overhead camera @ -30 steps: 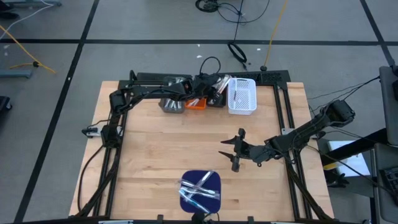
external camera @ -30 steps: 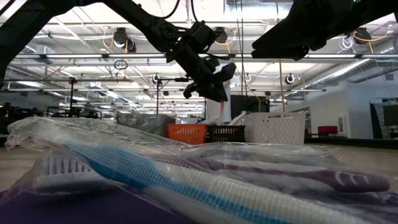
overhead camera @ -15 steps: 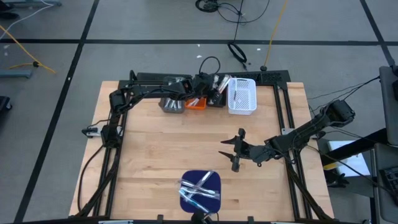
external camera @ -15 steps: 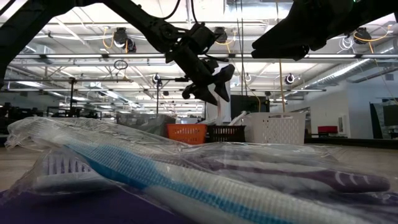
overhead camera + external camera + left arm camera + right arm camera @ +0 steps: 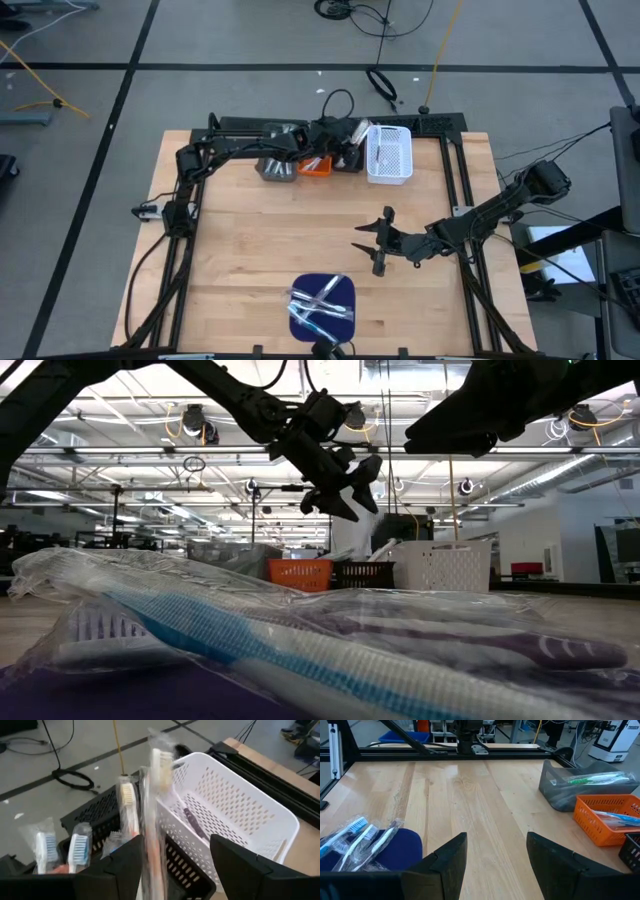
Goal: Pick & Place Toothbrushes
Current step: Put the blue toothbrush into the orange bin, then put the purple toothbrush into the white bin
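Above the row of small bins at the far edge of the pale wooden table, the left gripper hangs with its jaws spread and nothing pinched between them. Straight ahead of those open fingers a wrapped toothbrush with an orange handle stands nearly upright in the black perforated plastic bin, leaning against the wall it shares with the white perforated plastic basket; a cream-bristled toothbrush stands just beside it in the same black bin. To one side of the jaws two blue-and-white bristled toothbrushes in clear wrappers poke up from the next bin along. Inside the white basket a single dark-handled toothbrush lies on the floor.

The right gripper hovers over bare wood near the table's middle, jaws spread and empty. Ahead of it and off to one side lies the dark blue square mat with a loose heap of clear-wrapped toothbrushes on it; off to the other side sit the orange plastic bin and the grey translucent bin, each holding wrapped toothbrushes.
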`<state>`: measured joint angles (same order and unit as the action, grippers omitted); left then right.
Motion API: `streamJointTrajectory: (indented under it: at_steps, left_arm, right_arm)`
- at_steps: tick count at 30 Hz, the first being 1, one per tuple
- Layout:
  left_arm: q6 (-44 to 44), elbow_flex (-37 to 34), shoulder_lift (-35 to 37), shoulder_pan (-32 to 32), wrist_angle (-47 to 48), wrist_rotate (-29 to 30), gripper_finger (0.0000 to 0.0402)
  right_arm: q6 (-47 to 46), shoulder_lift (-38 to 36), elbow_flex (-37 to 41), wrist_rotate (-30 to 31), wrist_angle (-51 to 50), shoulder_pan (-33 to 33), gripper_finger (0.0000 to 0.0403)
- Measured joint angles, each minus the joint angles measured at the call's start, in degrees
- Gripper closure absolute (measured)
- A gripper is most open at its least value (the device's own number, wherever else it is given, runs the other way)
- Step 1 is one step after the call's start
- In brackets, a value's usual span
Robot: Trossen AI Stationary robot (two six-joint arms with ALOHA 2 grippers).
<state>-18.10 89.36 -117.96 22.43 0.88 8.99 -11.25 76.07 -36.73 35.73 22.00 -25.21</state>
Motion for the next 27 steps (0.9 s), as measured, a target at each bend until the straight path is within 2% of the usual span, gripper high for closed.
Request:
streamJointTrajectory:
  at_steps: [11,15,20,27]
  left_arm:
    - [1.39,0.0,0.03,0.36,4.75,1.46,0.0174]
    - [3.19,0.0,0.38,0.49,6.18,-2.55,0.0174]
    - [4.84,-0.02,3.19,-0.44,15.0,-7.96,0.0174]
    - [12.61,0.0,7.39,-5.51,30.46,-7.51,0.0174]
  right_arm:
    - [0.17,0.0,0.0,0.0,-0.02,0.0,0.0206]
    - [0.17,0.0,0.0,0.0,-0.04,0.0,0.0206]
    - [0.17,0.02,0.0,0.0,-0.21,0.0,0.0206]
    - [-0.02,0.04,-0.02,-0.02,-1.17,-0.02,0.0206]
